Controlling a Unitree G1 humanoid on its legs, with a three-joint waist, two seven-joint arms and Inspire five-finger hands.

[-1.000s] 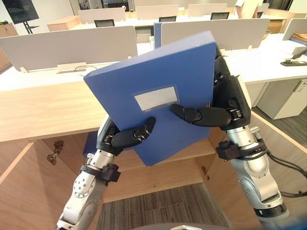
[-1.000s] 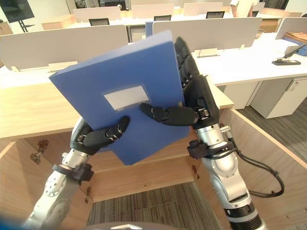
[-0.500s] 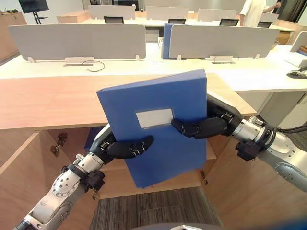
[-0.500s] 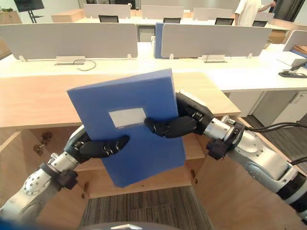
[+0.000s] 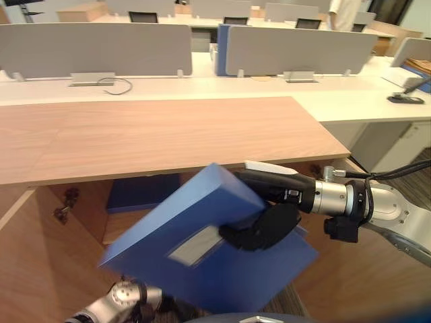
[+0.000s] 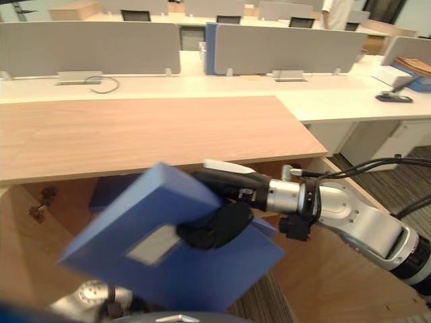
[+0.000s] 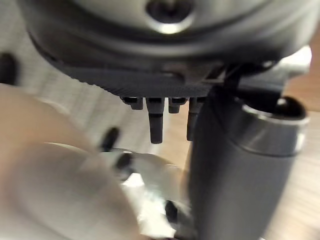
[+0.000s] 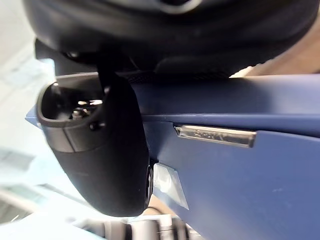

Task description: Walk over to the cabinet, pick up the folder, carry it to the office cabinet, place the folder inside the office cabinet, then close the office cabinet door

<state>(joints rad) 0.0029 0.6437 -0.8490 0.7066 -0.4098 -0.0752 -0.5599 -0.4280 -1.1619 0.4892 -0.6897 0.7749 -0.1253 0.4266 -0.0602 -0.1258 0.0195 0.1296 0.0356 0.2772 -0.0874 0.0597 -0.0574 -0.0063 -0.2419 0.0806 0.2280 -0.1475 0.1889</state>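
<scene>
Folder (image 5: 202, 269) sat at 6 o'clock in the head view, low, in front of the open office cabinet (image 5: 168, 134) and below its wooden top. It was tilted, label face up, high corner toward 12 o'clock. Not inside the cabinet yet.

Right hand (image 5: 266, 229) came in from 3 o'clock and was clamped on the folder: thumb curled onto the label face, fingers (image 5: 269, 183) along the edge at the folder's 1 o'clock. Right wrist view confirmed the thumb was pressed on the blue cover next to the label pocket.

Left hand (image 7: 165, 75): its arm entered from 7 o'clock and ran under the folder. Wrist view was blurred, but showed its fingers apart, not holding the folder.

A second blue folder (image 5: 141, 192) lay on the shelf inside the cabinet, at 11 o'clock from the held one. The cabinet door (image 5: 27, 269) at 8 o'clock stood open. Desks with grey partitions (image 5: 101, 47) ran across 12 o'clock, and a person (image 5: 343, 13) stood at 1 o'clock.
</scene>
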